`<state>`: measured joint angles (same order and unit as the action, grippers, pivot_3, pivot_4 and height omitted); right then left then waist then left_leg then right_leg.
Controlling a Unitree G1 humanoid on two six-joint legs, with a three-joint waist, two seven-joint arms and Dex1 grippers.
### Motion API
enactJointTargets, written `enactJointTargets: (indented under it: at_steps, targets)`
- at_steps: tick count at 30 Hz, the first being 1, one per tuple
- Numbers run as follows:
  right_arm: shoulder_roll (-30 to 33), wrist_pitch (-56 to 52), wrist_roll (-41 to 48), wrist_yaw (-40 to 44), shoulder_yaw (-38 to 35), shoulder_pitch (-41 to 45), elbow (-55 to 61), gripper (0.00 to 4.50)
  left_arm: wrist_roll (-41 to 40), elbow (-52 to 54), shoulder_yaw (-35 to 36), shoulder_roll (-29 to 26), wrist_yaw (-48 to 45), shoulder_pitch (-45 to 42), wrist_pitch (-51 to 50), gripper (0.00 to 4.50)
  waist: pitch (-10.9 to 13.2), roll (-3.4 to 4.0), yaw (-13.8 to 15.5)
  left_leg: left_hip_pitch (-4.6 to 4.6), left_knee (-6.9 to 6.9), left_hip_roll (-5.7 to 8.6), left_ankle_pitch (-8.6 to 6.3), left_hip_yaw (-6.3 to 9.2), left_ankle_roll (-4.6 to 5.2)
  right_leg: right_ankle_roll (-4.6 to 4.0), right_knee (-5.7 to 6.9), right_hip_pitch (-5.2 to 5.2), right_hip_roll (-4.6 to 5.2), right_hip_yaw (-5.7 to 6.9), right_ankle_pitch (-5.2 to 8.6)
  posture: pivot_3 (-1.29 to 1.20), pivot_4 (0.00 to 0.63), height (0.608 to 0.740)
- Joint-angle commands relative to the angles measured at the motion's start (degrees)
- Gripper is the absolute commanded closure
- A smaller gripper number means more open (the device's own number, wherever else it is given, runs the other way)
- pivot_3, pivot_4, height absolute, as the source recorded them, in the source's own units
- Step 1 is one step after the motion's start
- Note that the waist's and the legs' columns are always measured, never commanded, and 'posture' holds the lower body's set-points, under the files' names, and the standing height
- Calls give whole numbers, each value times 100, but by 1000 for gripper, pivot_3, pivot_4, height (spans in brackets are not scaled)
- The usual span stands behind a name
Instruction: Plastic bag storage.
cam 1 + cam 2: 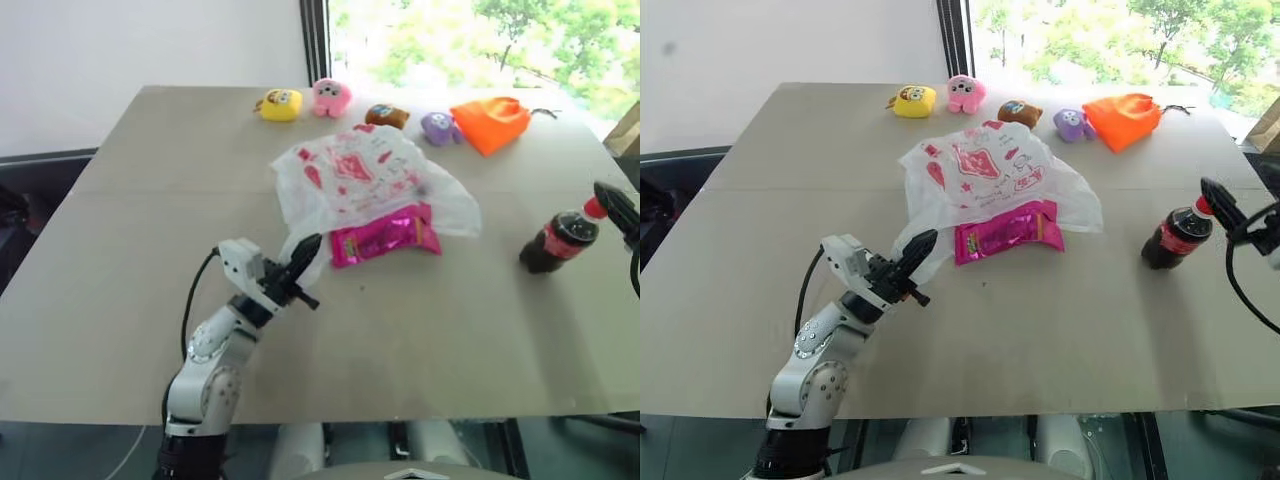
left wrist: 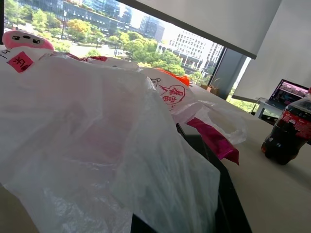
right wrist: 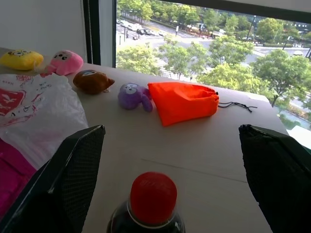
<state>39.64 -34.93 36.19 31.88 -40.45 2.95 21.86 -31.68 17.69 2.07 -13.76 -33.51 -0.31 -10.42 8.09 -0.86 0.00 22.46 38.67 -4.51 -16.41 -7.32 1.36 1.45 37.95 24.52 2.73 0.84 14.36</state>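
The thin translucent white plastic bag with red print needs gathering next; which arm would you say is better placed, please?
Left, probably: the left gripper is shut on the plastic bag's near edge, while the open right gripper is off by the cola bottle.

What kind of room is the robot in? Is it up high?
Probably an office or test room high up in a building. A big window looks down on treetops and streets, a laptop sits off to the side, and toys and a plastic bag are set out on a plain table.
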Motion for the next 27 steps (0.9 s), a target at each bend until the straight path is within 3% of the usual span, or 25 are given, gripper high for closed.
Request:
enactJointTargets:
  at_steps: [1,6,13,27]
  targets:
    - [-259,-16,148,-50,25,-465,340,47,-17,14,6,-10,-127,-74,93,4500,0,-1,-1,-3,1,0,0,2,0,0,0,-6,-1,4,0,0,150,740]
    - [-522,280,-433,-426,472,-683,26,47,-17,9,4,-44,-204,-49,77,4500,0,0,-39,-11,2,0,0,12,0,1,-1,-11,0,-3,0,0,150,740]
    - [-936,824,-792,-605,1044,-285,-644,47,45,-22,22,-135,-281,-12,87,4500,2,-3,-69,-66,-5,1,-14,11,24,2,-5,-64,-1,-2,1,0,150,740]
    - [-1313,1784,-1533,-903,1783,428,-1957,47,149,-164,90,-144,-332,-20,189,4500,2,-2,-70,-66,-6,0,-13,-4,22,2,-6,-66,-1,-2,0,0,150,740]
